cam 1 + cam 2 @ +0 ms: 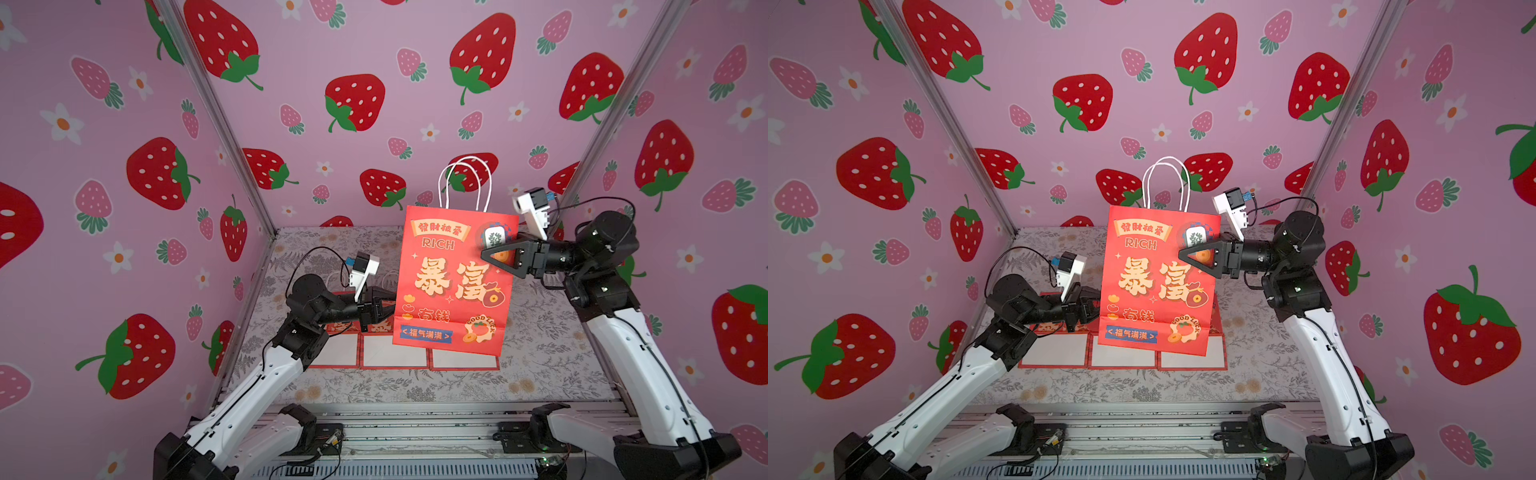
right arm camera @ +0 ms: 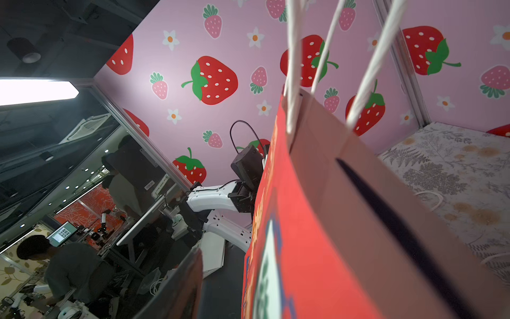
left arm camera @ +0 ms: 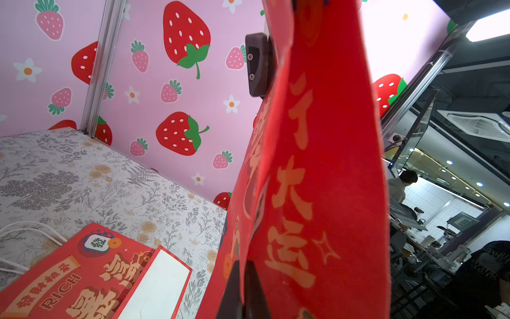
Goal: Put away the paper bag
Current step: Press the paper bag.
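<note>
At mid-table the red bag [image 1: 453, 282] stands upright with a slight tilt, its printed face toward the top views and its white handles [image 1: 465, 183] at 12 o'clock. Its lower edge overlaps a row of flat bags [image 1: 390, 353] lying on the flowered table [image 1: 540, 353]; whether it rests on them cannot be told. The left gripper [image 1: 390, 305] meets the bag's edge at 8 o'clock, jaws pressed together and pinching the side fold, as the left wrist view [image 3: 244, 292] shows. The right gripper [image 1: 498, 249] sits at the bag's 2 o'clock corner, jaws spread astride the paper, with one finger [image 1: 1200, 257] across the printed face and a gap beside it in the right wrist view.
</note>
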You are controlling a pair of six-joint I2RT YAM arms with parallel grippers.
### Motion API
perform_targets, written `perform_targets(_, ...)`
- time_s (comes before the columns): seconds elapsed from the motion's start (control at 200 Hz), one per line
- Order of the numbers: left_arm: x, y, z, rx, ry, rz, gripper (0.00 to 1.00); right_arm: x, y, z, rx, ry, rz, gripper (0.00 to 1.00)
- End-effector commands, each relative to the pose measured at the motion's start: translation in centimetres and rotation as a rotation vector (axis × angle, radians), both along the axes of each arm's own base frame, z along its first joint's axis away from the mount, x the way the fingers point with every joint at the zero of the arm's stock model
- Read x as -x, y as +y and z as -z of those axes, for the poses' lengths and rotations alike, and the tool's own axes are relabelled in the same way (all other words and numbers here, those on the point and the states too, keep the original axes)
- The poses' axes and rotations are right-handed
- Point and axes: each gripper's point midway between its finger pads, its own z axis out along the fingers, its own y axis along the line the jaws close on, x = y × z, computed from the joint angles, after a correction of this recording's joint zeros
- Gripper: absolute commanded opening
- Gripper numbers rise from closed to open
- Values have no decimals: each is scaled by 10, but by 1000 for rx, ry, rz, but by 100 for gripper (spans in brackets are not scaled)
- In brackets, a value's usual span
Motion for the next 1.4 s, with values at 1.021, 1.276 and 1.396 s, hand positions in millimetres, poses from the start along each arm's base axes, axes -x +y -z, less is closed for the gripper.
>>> perform_targets(1.021, -18, 71, -59, 215, -51, -321, 100, 22, 2, 25, 72, 62, -57, 0)
perform_targets(1.276, -10, 62, -74, 254, -20, -226, 99, 33, 17, 37, 101, 73, -127, 0)
perform_targets(1.396, -8, 50, -73, 232, -6, -182, 100, 31, 23, 40, 107, 73, -130, 0)
